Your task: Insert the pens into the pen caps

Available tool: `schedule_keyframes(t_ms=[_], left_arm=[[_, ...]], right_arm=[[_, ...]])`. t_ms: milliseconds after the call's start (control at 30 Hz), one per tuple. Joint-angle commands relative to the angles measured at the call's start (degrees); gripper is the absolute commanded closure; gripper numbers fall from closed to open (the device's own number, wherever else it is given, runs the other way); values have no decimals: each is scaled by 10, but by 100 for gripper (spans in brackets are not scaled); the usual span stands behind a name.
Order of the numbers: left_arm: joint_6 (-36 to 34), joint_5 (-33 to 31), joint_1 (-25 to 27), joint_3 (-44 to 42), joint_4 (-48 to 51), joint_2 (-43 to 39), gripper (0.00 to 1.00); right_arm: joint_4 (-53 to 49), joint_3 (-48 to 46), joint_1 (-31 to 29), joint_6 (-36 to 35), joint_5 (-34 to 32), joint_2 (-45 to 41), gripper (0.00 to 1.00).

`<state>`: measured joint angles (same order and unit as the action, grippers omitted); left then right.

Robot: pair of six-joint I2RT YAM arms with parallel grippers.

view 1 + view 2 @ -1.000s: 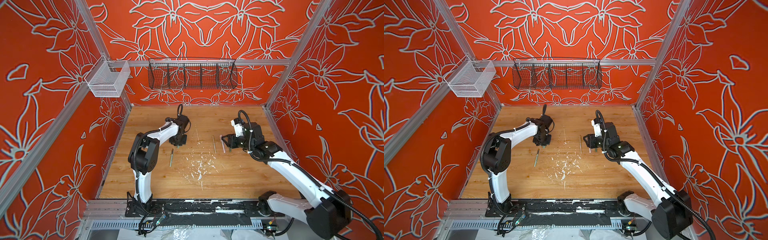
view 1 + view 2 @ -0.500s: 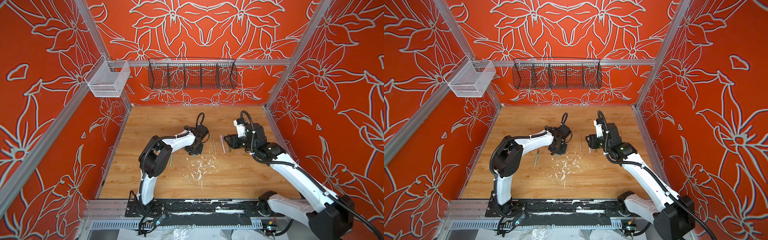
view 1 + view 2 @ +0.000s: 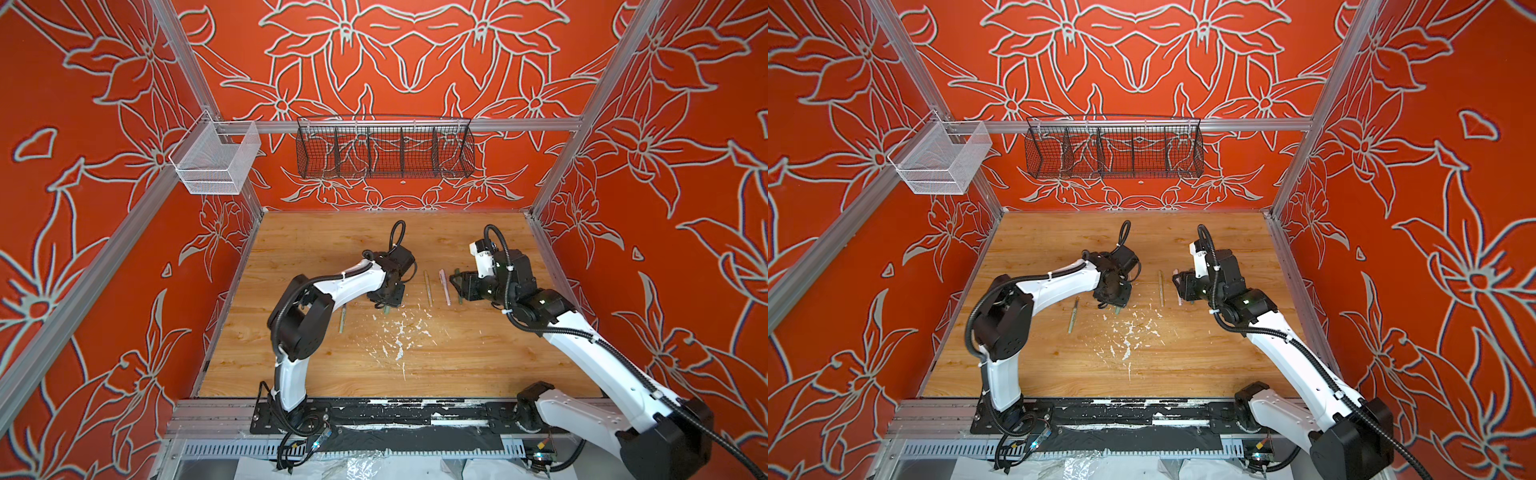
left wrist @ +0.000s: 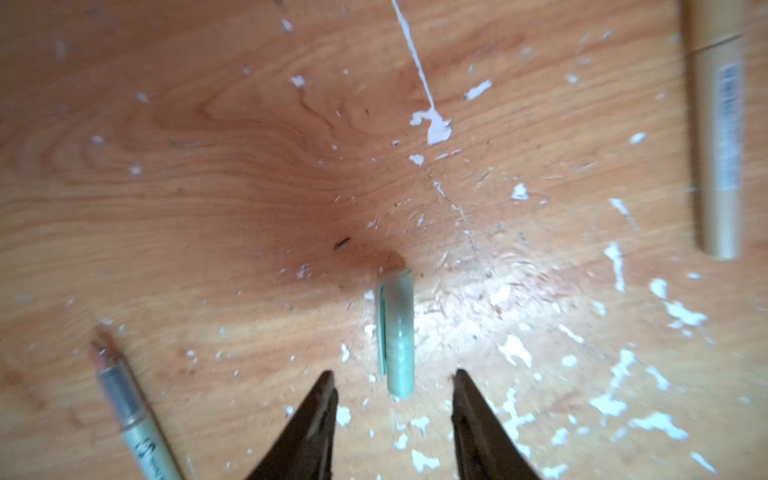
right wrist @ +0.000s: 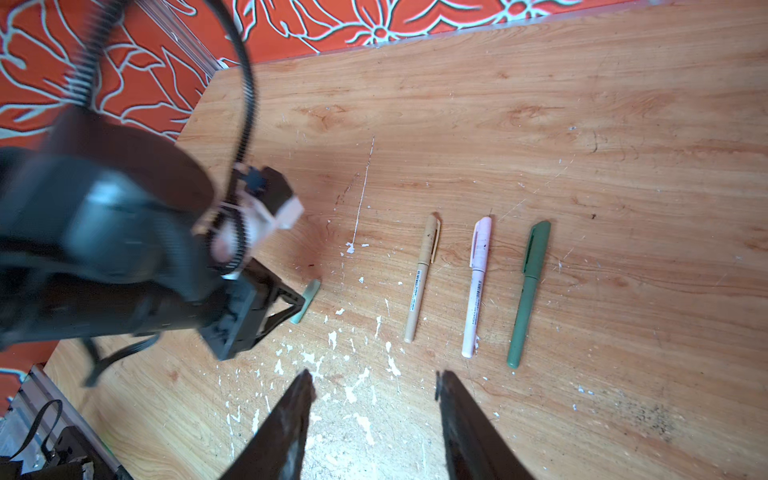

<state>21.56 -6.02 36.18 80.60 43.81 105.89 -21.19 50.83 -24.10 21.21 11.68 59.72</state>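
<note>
left claw (image 4: 392,376): released, jaws apart, nothing gripped; low over the table (image 3: 332,249), left of centre in both top views
pale green cap (image 4: 397,336): lies flat on the table, its near end sits between the left claw's fingertips (image 4: 322,399) with a gap on each side; not pinched; the picture is blurred, so I cannot tell which end is the open one
pale green pen (image 4: 129,411): uncapped, bare tip showing; lies on the table off to one side of the left claw, apart from the cap; in a top view it lies beside the left arm's elbow
right claw (image 5: 374,374): released, jaws wide, nothing between them; held over flecked wood short of the pens' near ends, touching none; right of centre in both top views
tan pen (image 5: 422,278): capped, clip visible, flat on the table; the one of the row nearest the pale green cap
pink pen (image 5: 477,286): capped, flat, middle of the row, not touching its neighbours
dark green pen (image 5: 528,291): capped, flat, far end of the row; in a top view partly hidden under the right claw
row: the three capped pens lie roughly parallel, side by side, between the two claws
white paint flecks (image 5: 353,390): scattered on the wood around the cap and near the pens' ends
</note>
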Motion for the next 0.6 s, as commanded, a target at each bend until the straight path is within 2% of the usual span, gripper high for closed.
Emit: schedule_keyframes(t_ms=[0,133,300,567], left_arm=[[30,-31,-34,-57,9,-85,54],[69,-13,-93,-180,-22,-164,55],[86,10,-120,-279,-53,-224,56],[75,26,-152,-326,-94,-200,62]], right_arm=[[-3,-9,-3,13,12,-9,50],[12,-17,-5,33,33,-3,54],[38,-29,-10,55,49,12,62],[43,-20,-21,59,56,26,64]])
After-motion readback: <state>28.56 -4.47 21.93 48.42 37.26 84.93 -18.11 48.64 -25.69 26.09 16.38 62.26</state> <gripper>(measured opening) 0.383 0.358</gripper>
